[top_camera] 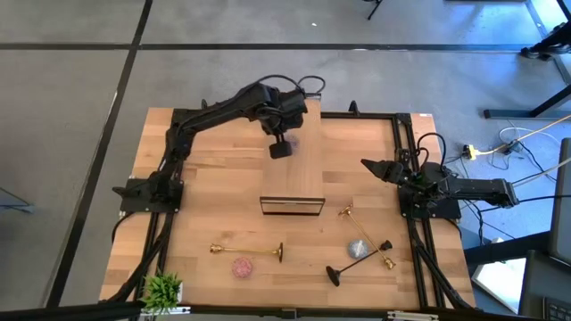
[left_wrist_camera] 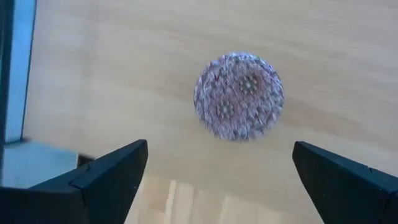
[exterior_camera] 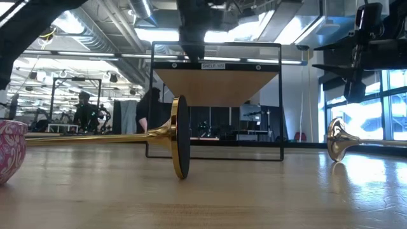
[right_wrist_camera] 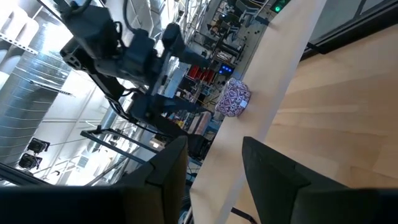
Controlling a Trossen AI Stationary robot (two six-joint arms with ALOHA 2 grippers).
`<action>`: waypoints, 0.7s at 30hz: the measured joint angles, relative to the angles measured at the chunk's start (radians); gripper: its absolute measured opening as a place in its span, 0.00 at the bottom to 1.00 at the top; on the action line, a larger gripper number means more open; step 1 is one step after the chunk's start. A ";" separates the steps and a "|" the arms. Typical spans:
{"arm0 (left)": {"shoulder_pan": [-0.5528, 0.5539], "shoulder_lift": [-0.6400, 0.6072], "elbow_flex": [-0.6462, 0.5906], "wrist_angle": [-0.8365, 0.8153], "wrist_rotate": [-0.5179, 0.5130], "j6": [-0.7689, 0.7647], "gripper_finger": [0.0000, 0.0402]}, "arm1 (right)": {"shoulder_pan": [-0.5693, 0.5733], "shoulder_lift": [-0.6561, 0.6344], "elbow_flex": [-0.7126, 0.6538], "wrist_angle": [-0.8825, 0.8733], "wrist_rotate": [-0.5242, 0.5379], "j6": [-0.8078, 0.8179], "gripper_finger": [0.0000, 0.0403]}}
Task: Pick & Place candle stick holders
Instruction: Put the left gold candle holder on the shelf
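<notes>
High view, counter: Wooden counter [top_camera: 223, 178] with a black frame around it; grey floor all round.
High view, shelf: a small wood-topped shelf [top_camera: 292, 198] stands in the middle.
High view, left claw: the left claw [top_camera: 280, 147] hangs over the far end of the shelf top, at 12 o'clock from the shelf's front.
High view, purple cup: a small purple cup [top_camera: 289, 139] sits on the shelf top, right by that claw.
High view, right claw: the right claw [top_camera: 371, 167] waits at 3 o'clock, near the counter edge.
High view, other holders: at 6 o'clock lie a gold stem [top_camera: 247, 249], a pink cup [top_camera: 242, 266], and a black stem [top_camera: 357, 260] crossed with another gold stem [top_camera: 364, 236].
Low view, gold stem: shiny hard metal, thin rod, flat round foot [exterior_camera: 180, 137]; it lies on its side and may roll.
Low view, pink cup: sparkly and round [exterior_camera: 11, 149]; looks light.
Left wrist view, cup: round, glittery, bumpy purple top [left_wrist_camera: 239, 95], sitting free on smooth wood.
Left wrist view, claw state: fingers [left_wrist_camera: 109, 177] spread wide, holding nothing.
Right wrist view, claw state: fingers [right_wrist_camera: 168, 168] partly apart, nothing between them; the purple cup shows far off.
Handling guess: cup is small, stiff, maybe slippery; pinch it across its round sides. Grab stems mid-rod.
</notes>
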State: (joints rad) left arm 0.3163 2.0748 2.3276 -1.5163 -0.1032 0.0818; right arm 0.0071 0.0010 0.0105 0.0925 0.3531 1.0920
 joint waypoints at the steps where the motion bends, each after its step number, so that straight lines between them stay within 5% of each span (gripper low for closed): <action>1: -0.001 -0.010 0.000 -0.015 0.020 -0.019 1.00 | 0.000 0.000 0.000 0.000 -0.001 0.000 0.39; 13: -0.101 -0.125 0.001 -0.055 0.358 -0.151 1.00 | 0.000 0.000 0.000 0.000 -0.034 0.041 0.39; 21: -0.245 -0.132 0.000 -0.055 0.344 -0.221 1.00 | 0.000 0.000 0.000 0.000 -0.043 0.045 0.39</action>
State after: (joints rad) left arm 0.0711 1.9431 2.3280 -1.5715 0.2407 -0.1391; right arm 0.0071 0.0010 0.0105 0.0926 0.3096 1.1374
